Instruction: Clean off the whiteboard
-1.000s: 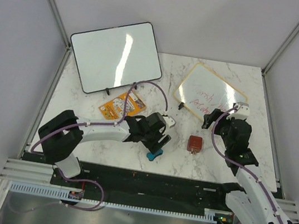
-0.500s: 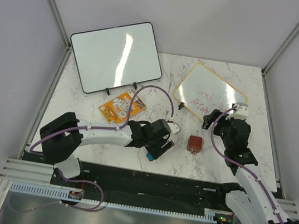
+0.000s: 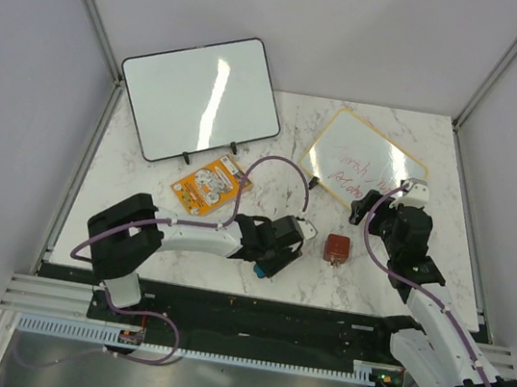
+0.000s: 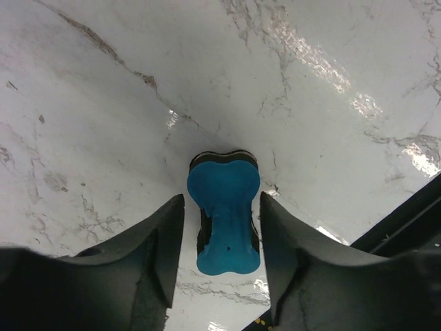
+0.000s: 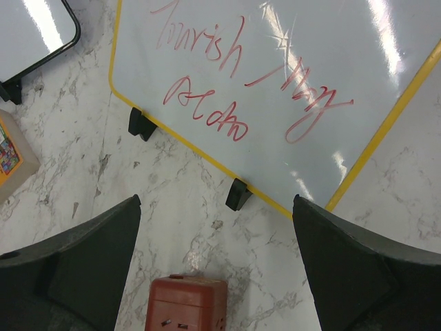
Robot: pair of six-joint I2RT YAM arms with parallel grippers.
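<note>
The whiteboard [image 3: 365, 161] has a thin yellow frame, red handwriting and black clip feet; it leans at the table's back right and fills the top of the right wrist view [image 5: 275, 83]. A blue bone-shaped eraser [image 4: 226, 207] lies flat on the marble, near the front edge in the top view [image 3: 260, 271]. My left gripper [image 4: 222, 207] is open and straddles the eraser, with a narrow gap on each side. It covers most of the eraser from above [image 3: 276, 253]. My right gripper [image 5: 215, 203] hangs wide open and empty just in front of the whiteboard [image 3: 365, 208].
A red-brown plug adapter [image 3: 336, 248] sits between the two grippers, just below the right jaws [image 5: 186, 303]. A larger black-framed blank whiteboard [image 3: 200, 95] stands at the back left. An orange card pack [image 3: 211, 184] lies in front of it. A black rail [image 4: 406, 227] edges the table.
My left gripper has shifted right and toward the front edge, settling over the blue eraser, and its jaws have narrowed around it. The right arm has not moved.
</note>
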